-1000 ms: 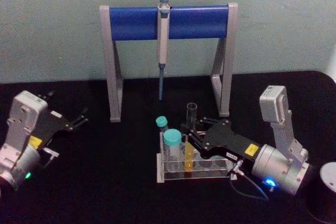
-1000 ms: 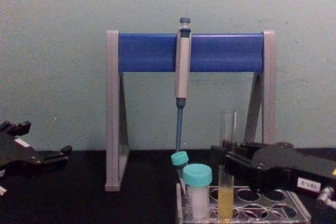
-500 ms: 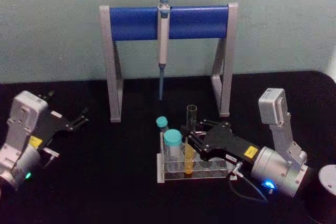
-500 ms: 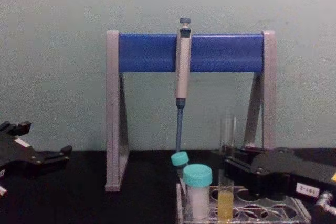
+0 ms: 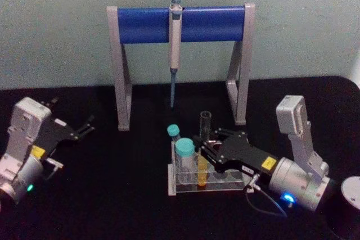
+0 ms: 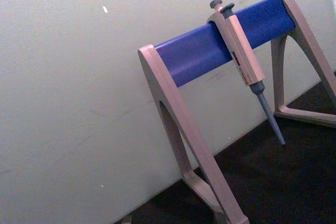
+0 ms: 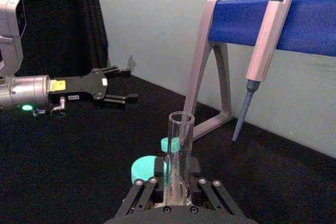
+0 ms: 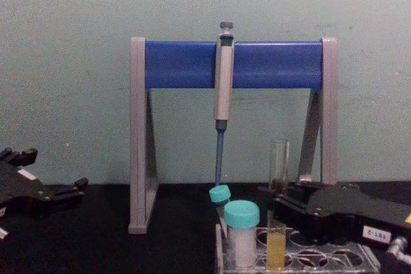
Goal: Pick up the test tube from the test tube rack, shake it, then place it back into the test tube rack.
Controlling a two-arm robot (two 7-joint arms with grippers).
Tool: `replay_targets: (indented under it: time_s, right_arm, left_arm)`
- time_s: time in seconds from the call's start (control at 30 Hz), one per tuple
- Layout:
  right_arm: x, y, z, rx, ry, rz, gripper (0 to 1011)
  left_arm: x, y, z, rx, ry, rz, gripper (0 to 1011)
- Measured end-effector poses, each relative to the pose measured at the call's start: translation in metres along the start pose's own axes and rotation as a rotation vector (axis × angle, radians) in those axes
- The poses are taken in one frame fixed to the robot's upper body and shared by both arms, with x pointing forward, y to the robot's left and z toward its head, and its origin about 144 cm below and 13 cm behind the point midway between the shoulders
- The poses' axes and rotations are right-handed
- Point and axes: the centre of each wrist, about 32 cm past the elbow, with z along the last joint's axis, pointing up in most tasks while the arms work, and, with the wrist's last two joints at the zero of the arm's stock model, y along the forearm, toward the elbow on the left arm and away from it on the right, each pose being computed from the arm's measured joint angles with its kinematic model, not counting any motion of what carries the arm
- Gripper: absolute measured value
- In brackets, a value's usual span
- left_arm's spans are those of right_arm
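Note:
The test tube (image 5: 203, 123) stands upright in the front row of the clear test tube rack (image 5: 185, 188), its yellow-orange liquid (image 8: 276, 249) down among the holes. My right gripper (image 5: 203, 145) reaches in from the right and is shut on the tube's middle, just above the rack's top plate (image 8: 324, 260). From the right wrist, the tube (image 7: 180, 150) rises straight up between the two fingers. My left gripper (image 5: 85, 127) rests open on the table at the far left, well away from the rack, and appears across the table (image 7: 122, 94) from the right wrist.
Two teal-capped vials (image 5: 184, 149) stand in the rack's left end, close beside the tube. The grey-and-blue pipette stand (image 5: 179, 23) with a hanging pipette (image 5: 174, 54) stands behind the rack. A dark cylinder (image 5: 347, 206) sits at the right front corner.
The right gripper and the test tube have come down a little, so the tube sits lower in the rack than a second ago. The left arm has not moved.

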Motion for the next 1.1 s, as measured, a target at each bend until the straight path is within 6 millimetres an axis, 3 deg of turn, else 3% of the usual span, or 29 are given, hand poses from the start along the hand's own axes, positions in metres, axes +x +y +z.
replay_targets:
  time_s: [0.73,0.83,1.1]
  right_arm:
    - [0.0000,0.0002,0.0002,0.003,0.003,0.002,939]
    - [0.0000,0.0002,0.0002,0.003,0.003,0.002,1000]
    - [-0.0001,0.0002,0.0002,0.003,0.003,0.002,1000]
  left_arm:
    - [0.0000,0.0000,0.0000,0.000,0.000,0.000,1001]
    - [0.0000,0.0000,0.0000,0.000,0.000,0.000,1001]
    - [0.0000,0.0000,0.0000,0.000,0.000,0.000,1002]
